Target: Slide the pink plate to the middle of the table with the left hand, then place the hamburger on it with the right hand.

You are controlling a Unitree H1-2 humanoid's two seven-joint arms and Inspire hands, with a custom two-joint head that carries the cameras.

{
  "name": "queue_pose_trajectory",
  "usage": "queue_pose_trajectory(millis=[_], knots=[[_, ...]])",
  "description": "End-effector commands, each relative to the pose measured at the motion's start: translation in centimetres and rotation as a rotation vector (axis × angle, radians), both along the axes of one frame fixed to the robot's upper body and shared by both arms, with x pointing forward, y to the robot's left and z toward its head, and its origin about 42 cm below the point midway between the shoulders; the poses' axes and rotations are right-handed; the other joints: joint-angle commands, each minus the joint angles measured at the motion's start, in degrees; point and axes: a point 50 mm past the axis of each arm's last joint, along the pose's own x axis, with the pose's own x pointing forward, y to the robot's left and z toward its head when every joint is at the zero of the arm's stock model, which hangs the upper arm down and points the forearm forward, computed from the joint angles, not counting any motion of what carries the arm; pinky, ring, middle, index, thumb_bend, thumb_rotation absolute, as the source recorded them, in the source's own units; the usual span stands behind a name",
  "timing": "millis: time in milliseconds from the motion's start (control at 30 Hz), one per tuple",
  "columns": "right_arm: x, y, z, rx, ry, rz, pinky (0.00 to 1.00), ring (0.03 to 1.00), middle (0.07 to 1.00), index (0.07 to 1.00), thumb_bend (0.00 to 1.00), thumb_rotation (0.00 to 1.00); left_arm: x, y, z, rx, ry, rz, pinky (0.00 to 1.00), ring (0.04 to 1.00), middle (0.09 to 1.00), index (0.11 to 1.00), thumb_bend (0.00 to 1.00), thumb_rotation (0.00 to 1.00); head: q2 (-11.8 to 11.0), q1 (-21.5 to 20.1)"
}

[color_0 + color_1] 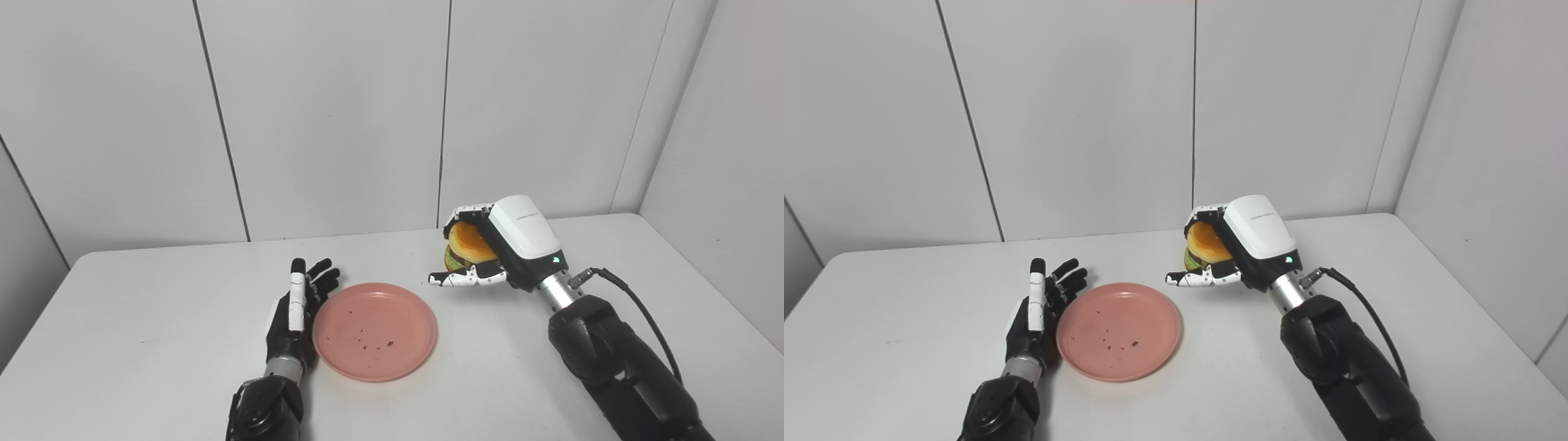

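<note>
Bright, even, diffuse light from overhead; my arms cast only faint soft shadows on the table (153,343); sharp focus, no glare.

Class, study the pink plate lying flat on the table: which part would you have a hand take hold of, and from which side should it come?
Probably the raised rim of the pink plate on its near-right side. The plate lies flat and shallow, so only the rim offers purchase. The left hand stands open against the left edge, and the right hand, shut on the hamburger, hangs beyond the far-right edge.
</note>
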Motion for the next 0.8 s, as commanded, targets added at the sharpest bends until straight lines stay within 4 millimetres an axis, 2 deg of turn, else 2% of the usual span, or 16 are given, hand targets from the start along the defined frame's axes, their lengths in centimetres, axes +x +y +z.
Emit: queue_pose_trajectory(millis=[0,33,133,167,367,567,767], knots=[[0.8,1.1,2.8,0.017,-0.104,0.054,0.27,0.328,0.453,0.459,0.64,0.64,0.9,-1.3,2.1,0.001,-0.065,-0.017,0.98,0.854,0.800,0.759,0.95,0.96,0.0,1.0],[0.8,1.3,2.7,0.014,-0.106,0.056,0.28,0.333,0.452,0.461,0.65,0.65,0.9,-1.5,2.2,0.002,-0.066,-0.017,0.98,0.853,0.800,0.760,0.95,0.96,0.0,1.7],[0.9,2.1,2.4,0.010,-0.099,0.058,0.39,0.370,0.470,0.478,0.65,0.67,0.8,-1.7,2.2,0.005,-0.069,-0.015,0.98,0.857,0.803,0.762,0.94,0.97,-0.1,2.6],[0.9,2.5,2.2,0.012,-0.098,0.068,0.39,0.373,0.473,0.479,0.65,0.67,0.7,-1.8,2.2,0.004,-0.070,-0.015,0.98,0.857,0.804,0.762,0.94,0.97,-0.1,3.0],[1.3,4.7,1.4,0.042,-0.071,0.113,0.29,0.360,0.488,0.476,0.65,0.69,0.6,-2.1,2.0,-0.001,-0.070,-0.004,1.00,0.867,0.795,0.758,0.94,0.96,-0.2,5.0],[1.7,6.2,0.8,0.055,-0.050,0.144,0.31,0.368,0.489,0.473,0.65,0.70,0.6,-2.2,1.8,0.010,-0.079,0.003,1.00,0.869,0.791,0.753,0.94,0.96,-0.4,6.4],[2.2,7.3,0.4,0.064,-0.046,0.177,0.26,0.319,0.441,0.467,0.65,0.67,0.5,-2.5,1.5,0.019,-0.076,0.005,1.00,0.871,0.800,0.754,0.95,0.97,-0.4,7.1]])
